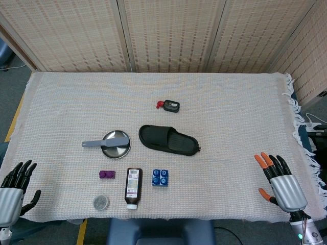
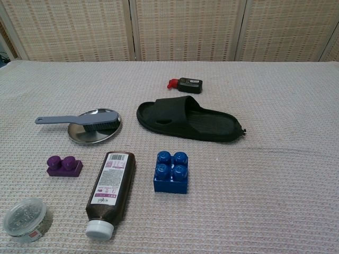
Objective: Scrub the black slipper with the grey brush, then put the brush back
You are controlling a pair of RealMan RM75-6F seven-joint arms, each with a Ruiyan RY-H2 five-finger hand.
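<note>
The black slipper (image 1: 168, 140) (image 2: 188, 118) lies flat near the middle of the cloth, toe end toward the left. The grey brush (image 1: 104, 143) (image 2: 79, 121) rests across a round metal plate (image 1: 116, 149) (image 2: 92, 135), bristles down, handle pointing left. My left hand (image 1: 14, 191) hovers at the table's front left corner, fingers spread, holding nothing. My right hand (image 1: 280, 179) is at the front right edge, fingers spread, palm empty. Both hands are far from the brush and the slipper. Neither hand shows in the chest view.
A small black and red device (image 1: 169, 105) (image 2: 186, 84) lies behind the slipper. In front are a purple brick (image 1: 107, 174) (image 2: 64, 165), a dark bottle with a white cap (image 1: 133, 188) (image 2: 110, 193), a blue brick (image 1: 160, 177) (image 2: 172, 171) and a small round clear container (image 1: 101, 202) (image 2: 25, 219).
</note>
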